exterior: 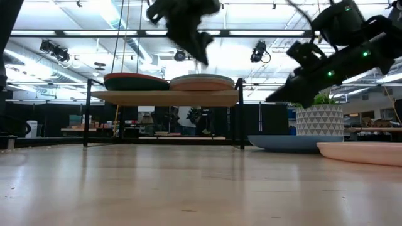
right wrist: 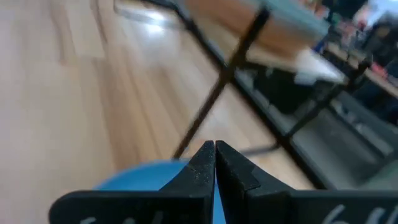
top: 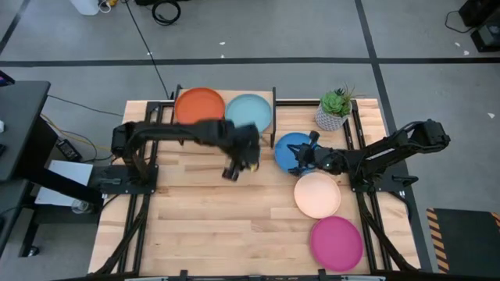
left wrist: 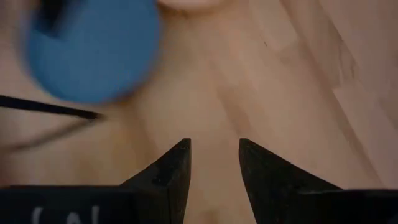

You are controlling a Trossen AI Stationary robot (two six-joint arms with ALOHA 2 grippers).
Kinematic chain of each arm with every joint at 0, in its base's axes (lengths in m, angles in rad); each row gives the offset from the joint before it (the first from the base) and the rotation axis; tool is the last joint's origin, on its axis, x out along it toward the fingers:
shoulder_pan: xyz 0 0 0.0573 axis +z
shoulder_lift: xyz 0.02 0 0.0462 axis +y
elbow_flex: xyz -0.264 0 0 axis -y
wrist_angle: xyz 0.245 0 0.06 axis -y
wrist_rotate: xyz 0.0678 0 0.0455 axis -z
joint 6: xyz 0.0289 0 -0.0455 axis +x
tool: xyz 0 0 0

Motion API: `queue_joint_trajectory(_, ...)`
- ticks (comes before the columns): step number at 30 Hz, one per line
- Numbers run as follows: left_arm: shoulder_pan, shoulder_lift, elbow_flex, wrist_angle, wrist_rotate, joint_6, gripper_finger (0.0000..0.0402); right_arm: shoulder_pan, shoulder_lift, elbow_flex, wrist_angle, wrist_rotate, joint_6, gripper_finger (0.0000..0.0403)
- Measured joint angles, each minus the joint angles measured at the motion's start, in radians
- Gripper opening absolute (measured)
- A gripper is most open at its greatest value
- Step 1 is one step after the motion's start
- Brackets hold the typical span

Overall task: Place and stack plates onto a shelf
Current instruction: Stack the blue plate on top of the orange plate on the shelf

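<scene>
- Left pincer (top: 234,168): centre of the high view, over bare wooden slatted counter (top: 211,226), just below the shelf in the frame. Fingers spread, nothing between them; the left wrist view shows only counter through the gap.
- Right pincer (top: 301,156): right of centre in the high view, at the round shallow blue plastic plate (top: 293,151). Fingers pressed together, tips over the plate's rim in the right wrist view. They are in the air above the plate, not gripping it.
- Low light-wood shelf on thin black metal legs (exterior: 164,97): upper centre of the high view, at the counter's far edge.
- On the shelf: round orange plastic plate (top: 199,105) tops the left pile, round light blue plastic plate (top: 250,111) tops the right pile. Low view shows more than one layer in each pile; exact count per pile not readable.
- On the counter: blue plate right of the shelf, round cream plastic plate (top: 317,194) just below it, round magenta plastic plate (top: 337,242) at lower right. All three lie flat, on the right arm's side.
- Visible plate count: five distinct, three on the counter, two topping the shelf piles.
- Small potted green plant in a white patterned pot (top: 334,109): upper right, beside the shelf, one only.
- Judgement: left is empty and clear of the shelf; blue plate is next, cream and magenta still to go.
</scene>
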Motion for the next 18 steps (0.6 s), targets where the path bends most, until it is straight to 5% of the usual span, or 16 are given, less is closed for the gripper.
queue_joint_trajectory(13,-0.104,-0.016,-0.445,0.452,-0.100,-0.029,0.0142,0.046,0.000,0.253,-0.530,-0.240,0.248,0.0020)
queue_joint_trajectory(18,-0.086,-0.083,-0.631,0.662,-0.122,-0.034,0.0142,0.094,0.001,0.371,-0.799,-0.245,0.357,0.0034)
